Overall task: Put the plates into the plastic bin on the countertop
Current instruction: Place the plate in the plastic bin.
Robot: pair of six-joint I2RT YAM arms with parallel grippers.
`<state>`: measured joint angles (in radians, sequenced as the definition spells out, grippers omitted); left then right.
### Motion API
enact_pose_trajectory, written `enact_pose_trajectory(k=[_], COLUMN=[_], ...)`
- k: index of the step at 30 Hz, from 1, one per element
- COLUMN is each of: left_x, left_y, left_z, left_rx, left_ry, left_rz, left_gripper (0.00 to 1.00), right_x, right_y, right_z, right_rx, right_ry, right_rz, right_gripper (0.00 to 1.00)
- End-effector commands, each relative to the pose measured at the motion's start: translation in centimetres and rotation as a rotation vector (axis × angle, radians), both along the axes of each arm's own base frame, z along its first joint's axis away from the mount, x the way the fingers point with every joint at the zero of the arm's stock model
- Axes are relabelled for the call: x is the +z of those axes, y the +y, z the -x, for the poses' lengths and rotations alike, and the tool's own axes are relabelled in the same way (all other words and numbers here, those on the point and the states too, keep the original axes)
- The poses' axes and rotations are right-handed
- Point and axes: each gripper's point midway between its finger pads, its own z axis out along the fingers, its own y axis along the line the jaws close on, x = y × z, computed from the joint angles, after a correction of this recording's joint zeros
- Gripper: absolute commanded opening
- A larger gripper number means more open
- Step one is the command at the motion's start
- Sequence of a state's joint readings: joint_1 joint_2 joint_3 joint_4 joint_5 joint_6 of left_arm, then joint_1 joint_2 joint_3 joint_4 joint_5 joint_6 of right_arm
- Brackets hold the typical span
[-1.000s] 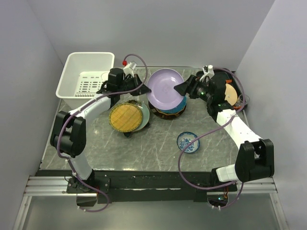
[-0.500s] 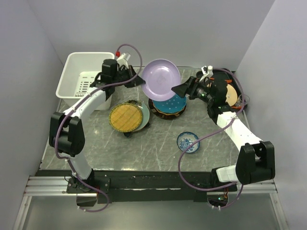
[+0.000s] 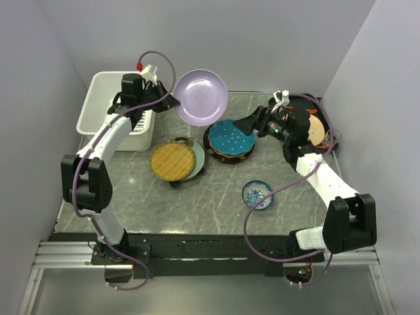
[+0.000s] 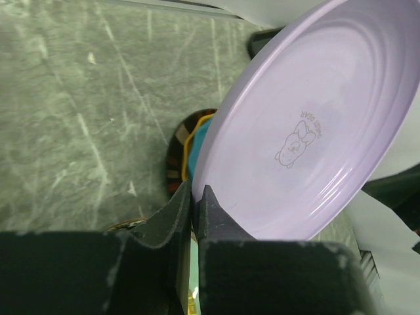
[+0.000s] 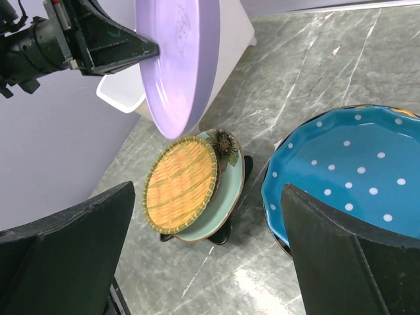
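My left gripper (image 3: 172, 102) is shut on the rim of the lavender plate (image 3: 201, 97), which hangs tilted in the air just right of the white plastic bin (image 3: 117, 105). In the left wrist view the jaws pinch the plate's (image 4: 308, 131) lower edge. On the grey countertop (image 3: 216, 197) a teal dotted plate (image 3: 231, 138) tops a dark stack. Left of the stack, a yellow woven plate (image 3: 172, 160) lies on a pale green one (image 3: 198, 157). My right gripper (image 3: 244, 125) hovers open over the teal plate's (image 5: 348, 170) right edge, holding nothing.
A small blue-and-white dish (image 3: 256, 194) sits toward the front right. A tan plate (image 3: 316, 130) stands at the far right behind my right arm. Walls close the scene at the back and on both sides. The bin (image 5: 236, 29) shows behind the lavender plate (image 5: 180, 59) in the right wrist view.
My left arm has drawn the lavender plate away from my right gripper and carried it up and left toward the bin, uncovering the teal dotted plate. The right gripper has opened wider and stayed put.
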<state>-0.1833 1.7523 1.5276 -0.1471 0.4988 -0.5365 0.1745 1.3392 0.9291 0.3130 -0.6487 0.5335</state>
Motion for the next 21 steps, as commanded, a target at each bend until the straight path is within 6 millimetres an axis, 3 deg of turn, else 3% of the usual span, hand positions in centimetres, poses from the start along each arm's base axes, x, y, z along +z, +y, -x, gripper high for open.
enact_pose_trajectory(k=[1, 11, 21], left_x=[4.7, 6.2, 7.5], left_y=[2.1, 5.9, 11.1], left_z=[-1.1, -2.9, -4.7], left_rx=[0.071, 0.22, 0.472], left_ry=[-0.105, -0.099, -0.1], left_rz=[0.027, 0.063, 0.074], left_gripper=[0.01, 0.01, 0.01], right_x=[1.7, 0.5, -0.2], right_y=[0.5, 0.6, 0.4], right_z=[0.2, -0.1, -0.4], right_rx=[0.026, 0.02, 0.003], right_ry=[-0.059, -0.033, -0.012], right_rz=[0.0, 0.007, 0.015], right_gripper=[0.99, 0.99, 0.99])
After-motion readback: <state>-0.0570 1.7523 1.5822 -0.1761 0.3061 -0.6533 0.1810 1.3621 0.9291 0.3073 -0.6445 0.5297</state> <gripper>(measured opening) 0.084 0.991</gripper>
